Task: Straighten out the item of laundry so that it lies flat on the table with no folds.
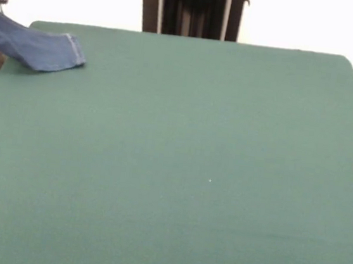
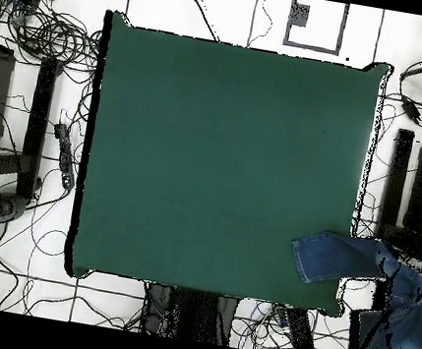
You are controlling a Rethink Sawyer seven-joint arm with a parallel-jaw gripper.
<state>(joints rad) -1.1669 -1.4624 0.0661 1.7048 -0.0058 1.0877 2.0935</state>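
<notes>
Where table (image 1: 178, 170) meets its edge, jeans (image 1: 42, 50) leg draped over

- The table (image 1: 179, 164) is covered in dark green cloth. It looks smooth and matt, with no shine.
- The jeans (image 1: 42, 50) at the table's corner are soft blue denim cloth with a stitched hem.

Front cam sits low across the table (image 1: 178, 170), looking toward the pedestal (image 1: 192, 9) at the top edge, close enough that the near corners get cropped. Overhead cam looks straight down from higher up, whole table (image 2: 217, 164) plus floor around it, base probably at the bottom. Both share the tabletop and the jeans (image 1: 36, 46) (image 2: 336, 258) at one corner.
</notes>
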